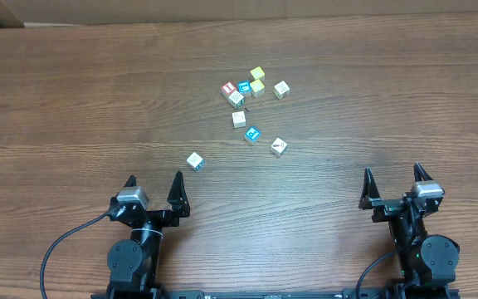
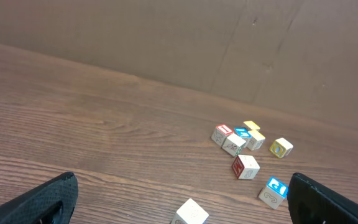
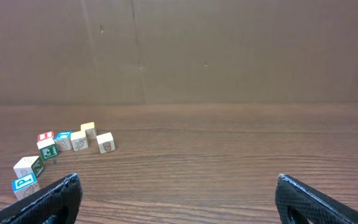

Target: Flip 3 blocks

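Three loose blocks lie apart from a cluster: a pale cream block (image 1: 194,160) nearest my left gripper, a blue-and-white block (image 1: 252,134), and a cream block with a small dark mark (image 1: 278,147). The left wrist view shows the near cream block (image 2: 191,212) and the blue-and-white block (image 2: 276,186). In the right wrist view the blue-and-white block (image 3: 25,184) sits far left. My left gripper (image 1: 154,183) (image 2: 180,183) and right gripper (image 1: 392,174) (image 3: 178,179) are both open, holding nothing, near the front edge and short of the blocks.
Another cream cube (image 1: 239,119) lies just behind the blue-and-white one. Further back is a cluster with a red-faced cube (image 1: 228,88), a blue-faced cube (image 1: 243,89), yellow cubes (image 1: 257,74) and a cream cube (image 1: 281,89). A cardboard wall (image 3: 179,50) backs the table.
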